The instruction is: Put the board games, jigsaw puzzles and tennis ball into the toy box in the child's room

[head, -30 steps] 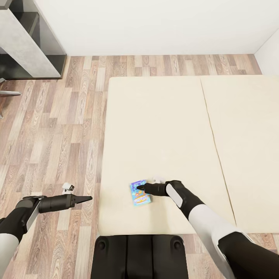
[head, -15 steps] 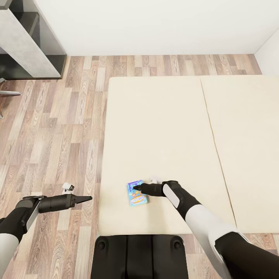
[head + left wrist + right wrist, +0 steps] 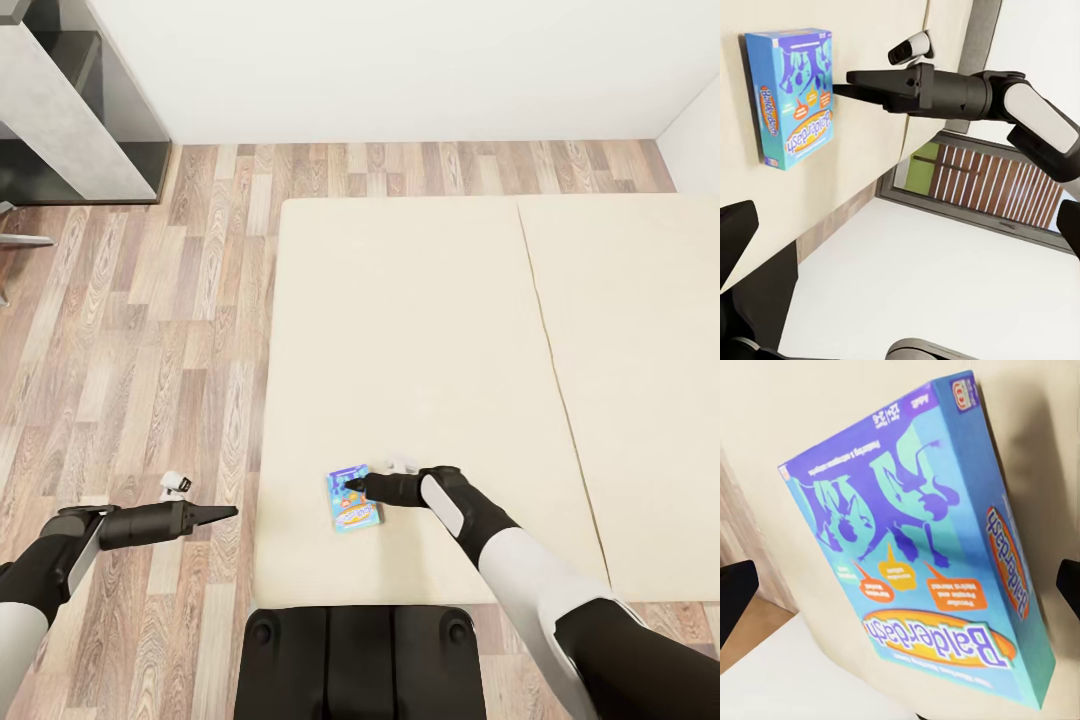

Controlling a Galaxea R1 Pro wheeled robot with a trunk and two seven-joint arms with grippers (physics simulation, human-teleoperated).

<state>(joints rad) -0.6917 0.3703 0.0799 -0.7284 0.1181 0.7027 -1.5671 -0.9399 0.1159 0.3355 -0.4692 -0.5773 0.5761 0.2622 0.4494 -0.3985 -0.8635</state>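
— How are the fingers seen from the head view?
— Fingers of the right gripper (image 3: 352,486) are laid over the upper edge of a flat blue board game box with a printed lid (image 3: 354,501), which lies flat near the front left corner of the wide cream-beige bed (image 3: 420,330). Whether the box is gripped cannot be told from there. The left gripper (image 3: 228,513) is held out over the brown wood-plank floor (image 3: 130,330), well apart from the bed, with its fingers set wide apart and nothing between them.

— What is shown by the left wrist view?
— The blue box (image 3: 791,96) is seen lying on the cream bed top (image 3: 870,150), and the right gripper (image 3: 840,84) is reached in just beside its edge; the dark fingers (image 3: 874,82) look close together there, with no part of the box between them.

— And the right wrist view?
— The box (image 3: 922,555) is seen close up, its lid marked "Balderdash". Two dark fingertips (image 3: 735,594) are seen at opposite edges of the picture, set wide apart, with the box between them and untouched.
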